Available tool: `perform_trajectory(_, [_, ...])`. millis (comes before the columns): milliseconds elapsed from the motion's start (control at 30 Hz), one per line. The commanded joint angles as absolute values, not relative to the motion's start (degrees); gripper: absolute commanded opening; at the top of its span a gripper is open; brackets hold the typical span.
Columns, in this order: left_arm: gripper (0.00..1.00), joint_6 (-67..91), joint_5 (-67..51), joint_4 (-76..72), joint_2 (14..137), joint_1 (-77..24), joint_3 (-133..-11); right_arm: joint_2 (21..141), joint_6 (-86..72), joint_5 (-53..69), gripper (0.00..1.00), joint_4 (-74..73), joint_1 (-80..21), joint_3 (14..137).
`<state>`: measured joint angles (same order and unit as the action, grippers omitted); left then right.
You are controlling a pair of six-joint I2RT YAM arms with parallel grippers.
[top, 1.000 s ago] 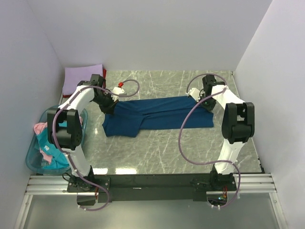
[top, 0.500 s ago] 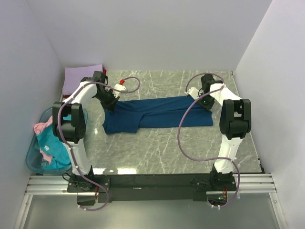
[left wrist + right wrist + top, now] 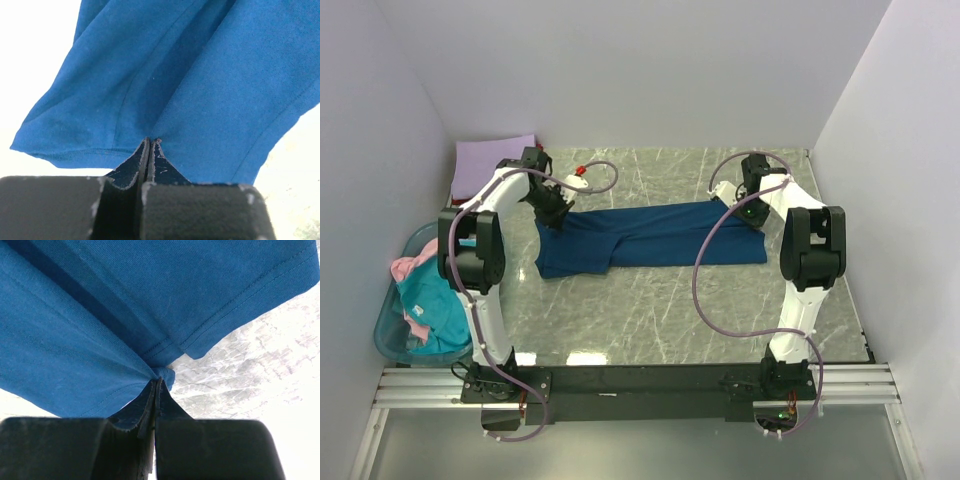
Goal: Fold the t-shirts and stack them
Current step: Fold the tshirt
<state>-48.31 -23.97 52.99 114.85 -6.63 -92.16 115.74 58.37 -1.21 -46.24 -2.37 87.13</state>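
A dark blue t-shirt point(image 3: 650, 236) lies stretched left to right across the marble table. My left gripper point(image 3: 556, 214) is shut on its far left corner, and the cloth point(image 3: 200, 75) fans out from the pinched tips point(image 3: 150, 141). My right gripper point(image 3: 750, 207) is shut on the shirt's far right corner, where the hem point(image 3: 165, 371) bunches at the closed tips point(image 3: 157, 381). A lavender t-shirt point(image 3: 495, 160) lies folded at the far left corner. Teal point(image 3: 432, 305) and pink point(image 3: 404, 268) t-shirts sit in the basket.
A translucent blue plastic basket point(image 3: 390, 340) stands at the table's left edge beside the left arm. White walls close in the back and both sides. The marble table top point(image 3: 650, 310) stretches between the shirt and the black base rail point(image 3: 640, 380).
Both grippers have moved down a little, with the blue shirt still in them. The shirt now lies a little straighter and farther back.
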Motion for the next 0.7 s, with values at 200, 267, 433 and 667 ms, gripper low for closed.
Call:
perform_trajectory(200, [0.01,-49.0,-20.3,52.1,116.5,-9.5,-95.1,116.3,58.1,-3.1,0.00,-44.8,-2.4,89.4])
perform_trajectory(267, [0.01,-49.4,-19.8,51.9,116.5,-10.3,-95.3,116.3,58.2,-3.2,0.00,-44.8,-2.4,89.4])
perform_trajectory(433, [0.01,-49.8,-18.8,51.8,117.3,-11.9,-96.4,116.5,58.0,-3.0,0.00,-44.7,-2.5,89.5])
perform_trajectory(667, [0.13,-49.0,-18.2,52.3,117.9,-12.3,-96.9,116.9,56.4,-2.9,0.04,-44.9,-2.6,90.2])
